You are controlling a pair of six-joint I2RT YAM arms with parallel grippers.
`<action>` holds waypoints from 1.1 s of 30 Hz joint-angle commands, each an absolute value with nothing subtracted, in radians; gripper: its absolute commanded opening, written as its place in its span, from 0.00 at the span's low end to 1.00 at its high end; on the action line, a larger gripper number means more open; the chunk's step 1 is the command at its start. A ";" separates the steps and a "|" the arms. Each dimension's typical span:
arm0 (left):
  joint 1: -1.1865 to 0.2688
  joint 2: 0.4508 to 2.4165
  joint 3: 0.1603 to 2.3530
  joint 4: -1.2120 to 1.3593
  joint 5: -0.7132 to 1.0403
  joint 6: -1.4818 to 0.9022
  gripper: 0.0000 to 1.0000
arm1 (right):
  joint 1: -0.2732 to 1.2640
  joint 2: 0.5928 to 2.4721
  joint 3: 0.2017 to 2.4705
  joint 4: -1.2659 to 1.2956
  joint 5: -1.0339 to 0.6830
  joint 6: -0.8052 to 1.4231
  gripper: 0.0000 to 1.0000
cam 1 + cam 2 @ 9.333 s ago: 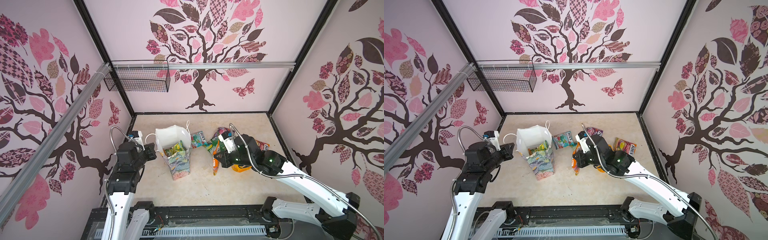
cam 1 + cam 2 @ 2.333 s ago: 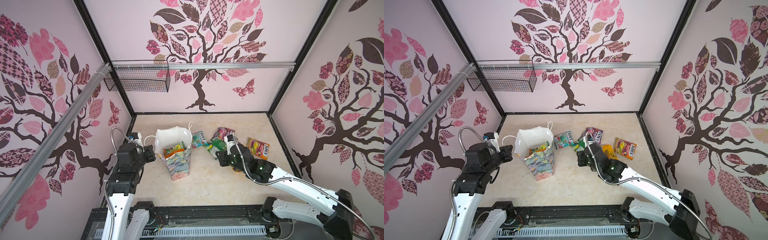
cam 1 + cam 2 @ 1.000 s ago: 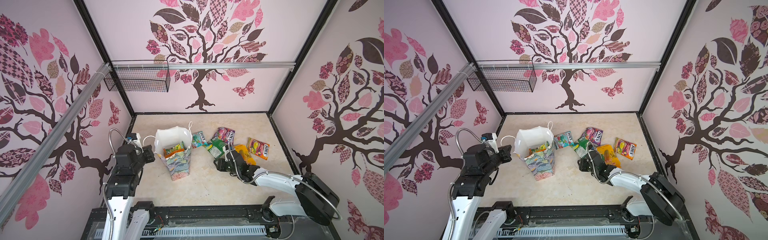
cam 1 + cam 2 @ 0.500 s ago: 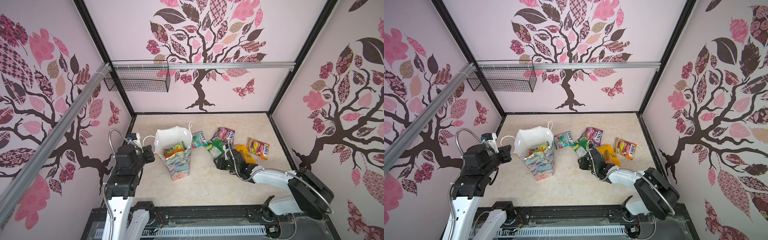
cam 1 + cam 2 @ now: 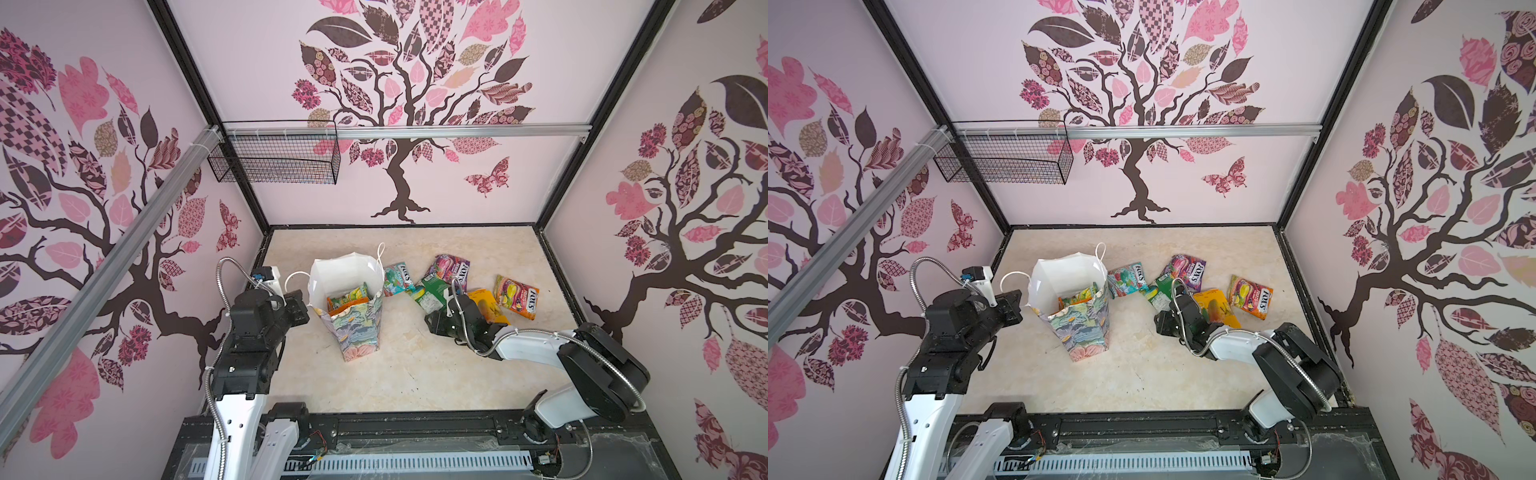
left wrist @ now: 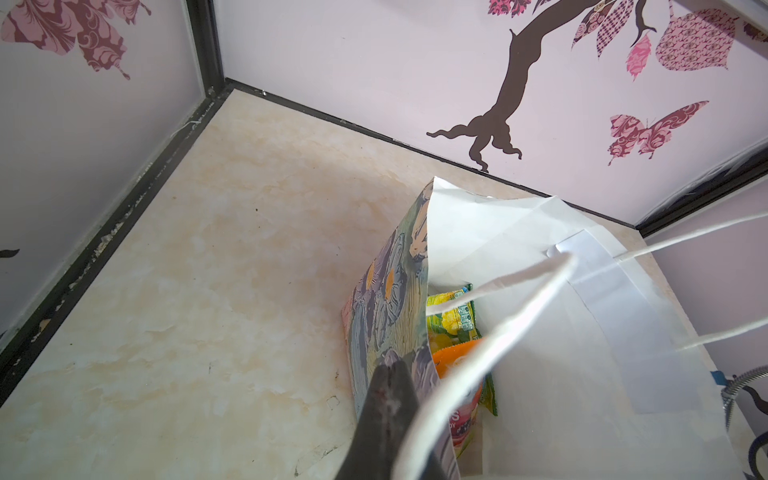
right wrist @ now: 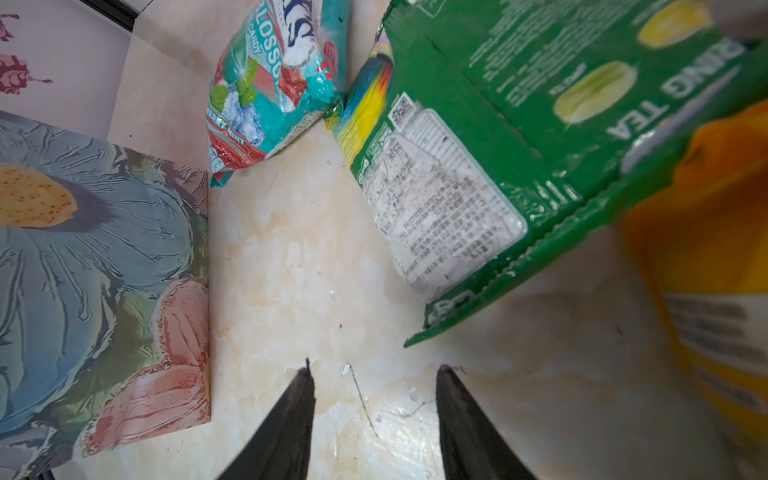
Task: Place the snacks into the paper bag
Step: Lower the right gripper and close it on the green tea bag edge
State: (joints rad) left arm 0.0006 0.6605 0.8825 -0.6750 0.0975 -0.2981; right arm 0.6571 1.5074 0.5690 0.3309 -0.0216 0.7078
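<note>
Five snacks (image 5: 1158,293) lie loose on the surface (image 5: 415,374), right of the paper bag (image 5: 357,332): teal mint pouch (image 5: 397,279) just beside the bag, then green tea pouch (image 5: 428,291), purple pouch (image 5: 451,268), yellow-orange pouch (image 5: 482,299), and orange fruit pouch (image 5: 517,296) furthest out. At least two more are already in the bag: a yellow-green pouch (image 6: 451,320) and an orange pouch (image 6: 457,365).

Bag stands upright with its mouth open.

Left end effector (image 6: 390,372) sits at the bag's rim with jaws fully closed. The cord handle (image 6: 519,276) runs right past it; can't tell if it's pinched. My read: it's there to steady the bag and keep the mouth open for drops.

Right end effector (image 7: 374,365) is low over bare surface, between bag and green tea pouch. Jaws are about half apart with nothing between them.

The green pouch overlaps the yellow-orange one, and its serrated edge looks lifted off the surface. That's probably the next pick, since flat glossy film gives only an edge to pinch.

Risk: the edge slips out, or the pouch underneath drags along.
</note>
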 commanded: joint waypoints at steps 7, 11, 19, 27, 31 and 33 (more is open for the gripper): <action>0.004 0.654 0.903 -0.676 0.092 -0.285 0.03 | 0.628 1.589 0.582 0.384 0.029 0.720 0.51; 0.003 0.653 0.905 -0.677 0.089 -0.285 0.03 | 0.622 1.616 0.581 0.413 0.034 0.719 0.51; 0.004 0.651 0.905 -0.678 0.089 -0.284 0.03 | 0.619 1.677 0.622 0.448 0.055 0.719 0.51; 0.004 0.647 0.905 -0.681 0.086 -0.283 0.02 | 0.615 1.715 0.633 0.454 0.090 0.744 0.43; 0.004 0.649 0.906 -0.679 0.086 -0.283 0.03 | 0.612 1.719 0.632 0.458 0.084 0.748 0.33; 0.005 0.650 0.905 -0.675 0.091 -0.284 0.03 | 0.612 1.719 0.632 0.460 0.075 0.749 0.26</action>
State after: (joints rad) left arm 0.0006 0.6567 0.8825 -0.6754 0.0940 -0.2939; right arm 0.6186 1.6962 0.6231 0.4461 0.0654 0.7383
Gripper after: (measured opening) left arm 0.050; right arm 0.275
